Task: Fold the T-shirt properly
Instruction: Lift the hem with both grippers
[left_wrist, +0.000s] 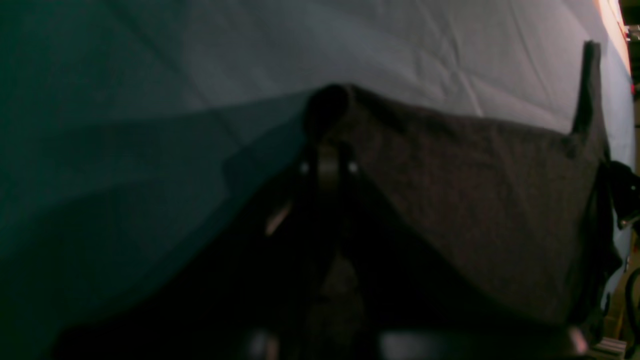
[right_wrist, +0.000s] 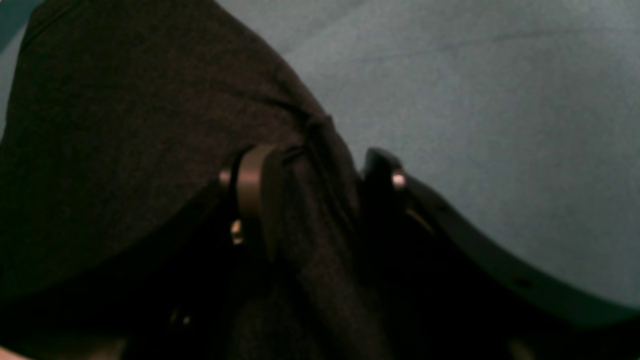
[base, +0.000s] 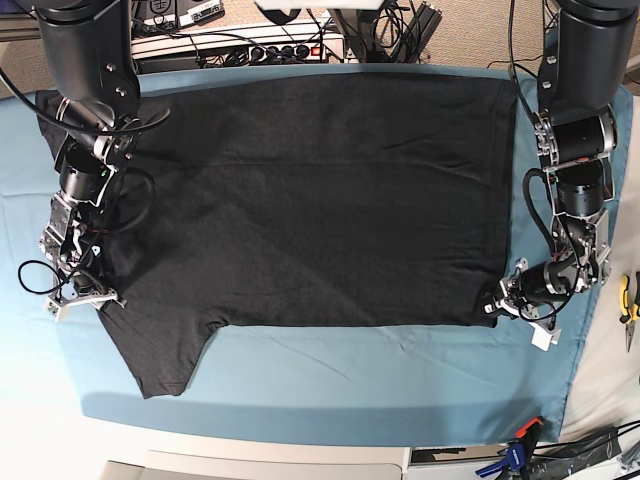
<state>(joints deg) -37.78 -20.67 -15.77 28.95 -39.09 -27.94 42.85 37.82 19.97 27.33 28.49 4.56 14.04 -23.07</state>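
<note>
Left gripper (left_wrist: 327, 150) fingers pinching T-shirt (left_wrist: 480, 200) edge above teal cloth (left_wrist: 125, 150).

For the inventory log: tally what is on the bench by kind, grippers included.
T-shirt: 1
Table cloth: 1
Grippers: 2, the left gripper and the right gripper
Pliers: 1
Clamp: 1
Total: 6

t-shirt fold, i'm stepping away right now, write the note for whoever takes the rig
Left tool: shut on a T-shirt corner, near edge.
Right tool: jaws apart with shirt fabric bunched between them; a firm grip cannot be confirmed.
T-shirt: spread flat on the teal cloth, plain side up, one sleeve sticking out toward the front.
Done: shirt laid out, both tools at its near corners.
Left: every fold.
</note>
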